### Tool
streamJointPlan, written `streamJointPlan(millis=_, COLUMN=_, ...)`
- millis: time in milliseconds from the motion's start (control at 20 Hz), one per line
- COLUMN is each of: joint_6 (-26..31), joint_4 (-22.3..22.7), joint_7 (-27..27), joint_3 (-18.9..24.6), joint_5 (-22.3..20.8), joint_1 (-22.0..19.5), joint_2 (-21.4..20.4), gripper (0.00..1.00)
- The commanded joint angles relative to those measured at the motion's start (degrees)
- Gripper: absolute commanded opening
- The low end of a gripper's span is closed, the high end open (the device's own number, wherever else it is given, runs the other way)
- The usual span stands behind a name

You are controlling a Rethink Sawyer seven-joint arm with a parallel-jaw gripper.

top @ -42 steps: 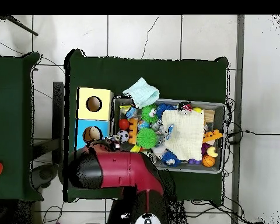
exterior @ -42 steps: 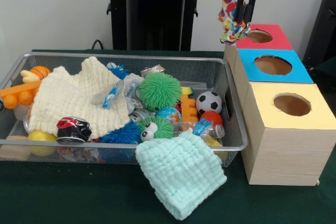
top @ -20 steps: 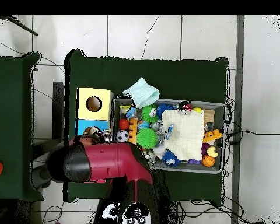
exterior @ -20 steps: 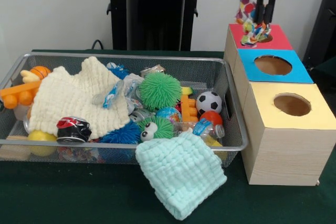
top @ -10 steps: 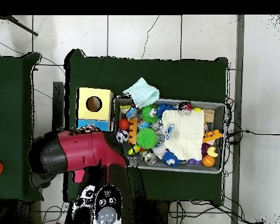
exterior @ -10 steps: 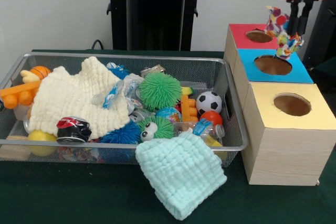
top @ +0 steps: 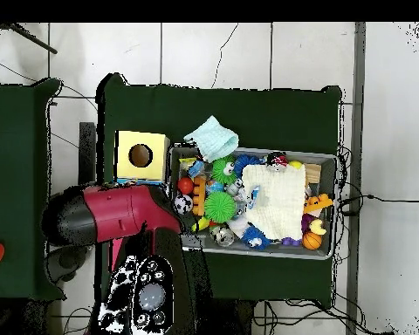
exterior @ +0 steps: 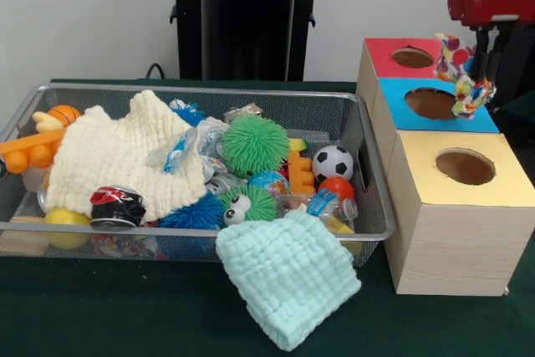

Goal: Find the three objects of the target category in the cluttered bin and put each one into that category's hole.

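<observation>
The bin (exterior: 251, 94) is a wide silver wire-mesh basket full of toys; it also shows in the overhead view (top: 335, 206). Three wooden boxes stand to its right, with a red top (exterior: 380, 52), a blue top (exterior: 485, 119) and a yellow top (exterior: 418, 156), each with a round hole. My gripper (exterior: 483, 68) hangs from the red arm at the right edge, above the blue box's far right corner. It is shut on a crumpled multicoloured polka-dot wrapper. In the overhead view the arm (top: 108, 218) hides the gripper, the wrapper and the red and blue boxes; the yellow box (top: 121, 144) shows.
In the bin lie a cream cloth (exterior: 117, 156), a green spiky ball (exterior: 254, 144), a small football (exterior: 333, 162), a crushed can (exterior: 117, 205) and a googly-eyed green ball (exterior: 247, 204). A mint cloth (exterior: 288, 277) hangs over the front rim. The black pedestal (exterior: 242, 14) stands behind.
My gripper has moved to the picture's right with the wrapper, from over the red box's hole to over the blue box's right side. The bin's contents have not moved.
</observation>
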Motion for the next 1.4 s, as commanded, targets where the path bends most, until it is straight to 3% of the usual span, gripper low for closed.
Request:
streamJointPlan(millis=50, joint_6=1.21, joint_4=-4.44, joint_7=9.8, joint_3=1.08, joint_5=1.68, joint_1=-1.15, joint_2=5.43, gripper=0.0)
streamJointPlan(millis=750, joint_6=1.49, joint_4=-7.38, joint_7=10.31, joint_3=0.17, joint_5=1.58, joint_1=-0.28, joint_2=7.57, gripper=0.0)
streamJointPlan(millis=1400, joint_6=13.0, joint_4=-10.52, joint_7=9.13, joint_3=-0.7, joint_5=2.74, joint_1=0.36, joint_2=2.61, gripper=0.0)
